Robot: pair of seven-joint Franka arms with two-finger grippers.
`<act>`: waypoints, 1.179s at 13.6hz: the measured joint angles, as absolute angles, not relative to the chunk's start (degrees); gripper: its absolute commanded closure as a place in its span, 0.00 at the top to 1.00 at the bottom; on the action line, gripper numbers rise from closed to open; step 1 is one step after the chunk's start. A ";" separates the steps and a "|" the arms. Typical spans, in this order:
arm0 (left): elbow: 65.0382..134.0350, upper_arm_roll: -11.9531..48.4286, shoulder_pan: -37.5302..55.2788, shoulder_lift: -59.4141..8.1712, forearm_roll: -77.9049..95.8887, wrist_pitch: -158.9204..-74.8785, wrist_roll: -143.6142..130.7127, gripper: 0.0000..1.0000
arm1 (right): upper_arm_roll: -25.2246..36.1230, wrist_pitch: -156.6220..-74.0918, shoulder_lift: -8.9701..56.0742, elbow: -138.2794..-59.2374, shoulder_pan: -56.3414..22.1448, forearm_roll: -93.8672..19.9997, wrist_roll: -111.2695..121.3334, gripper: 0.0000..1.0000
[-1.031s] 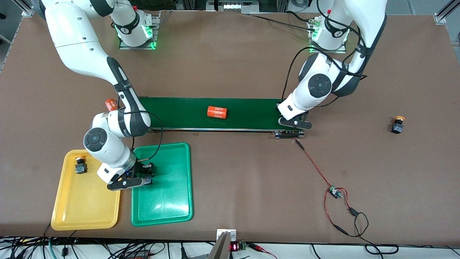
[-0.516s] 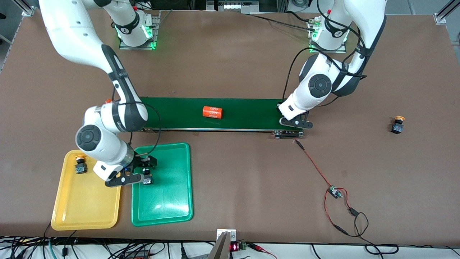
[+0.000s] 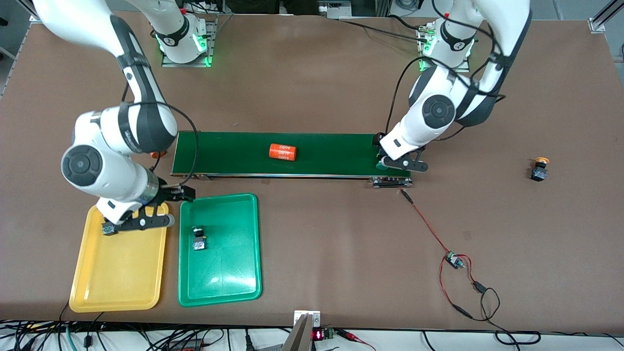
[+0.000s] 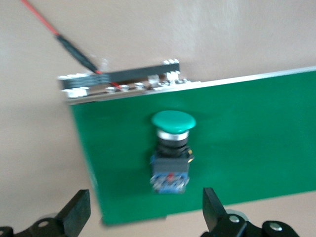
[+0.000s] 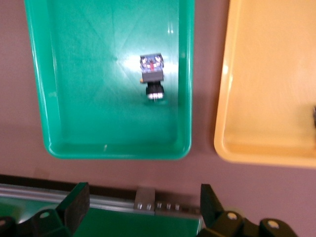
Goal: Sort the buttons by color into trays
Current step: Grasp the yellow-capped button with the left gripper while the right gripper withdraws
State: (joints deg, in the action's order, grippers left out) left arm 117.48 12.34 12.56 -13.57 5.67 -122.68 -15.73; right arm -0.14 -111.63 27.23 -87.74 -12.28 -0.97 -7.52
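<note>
Left gripper (image 4: 143, 217) | jaws wide, empty, over belt (image 3: 317, 153) end | green button (image 4: 171, 148) between them, cap pointing away | right gripper (image 3: 146, 214) | jaws wide, empty, over belt's front edge

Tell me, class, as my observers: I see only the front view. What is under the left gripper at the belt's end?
Observer: A green button lies on the belt, between the left gripper's open fingers, untouched.
Operator: Is the right gripper, over the belt's front edge, holding anything?
Observer: No. The right wrist view shows the right gripper open and empty above the belt's front edge.
</note>
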 measured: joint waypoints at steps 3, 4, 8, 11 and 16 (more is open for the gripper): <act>114.09 11.60 1.75 -10.41 5.65 -116.02 -13.12 1.00 | -0.08 -107.42 21.25 -91.12 -12.28 -0.97 -8.86 1.00; 114.06 11.34 -2.43 -10.40 5.65 -115.72 -11.72 1.00 | 0.02 -105.77 19.63 -91.35 -12.16 -0.96 -8.90 1.00; 114.28 10.99 -16.19 -14.56 5.01 -116.85 -7.21 1.00 | -1.35 -97.92 12.23 -91.53 -6.80 -0.96 -8.06 1.00; 114.27 11.00 -22.18 -17.97 2.15 -120.72 -0.34 1.00 | -4.61 -94.01 7.15 -91.68 -0.33 -0.95 -4.15 1.00; 114.28 11.01 -31.21 -22.90 1.84 -125.75 12.96 1.00 | -6.78 -91.20 5.01 -93.01 3.52 -0.96 0.41 1.00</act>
State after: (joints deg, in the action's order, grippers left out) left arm 114.28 11.01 -31.21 -22.90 1.84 -125.75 12.96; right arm -6.78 -91.20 5.01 -93.01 3.52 -0.96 0.41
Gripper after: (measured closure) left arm 0.000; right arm 0.000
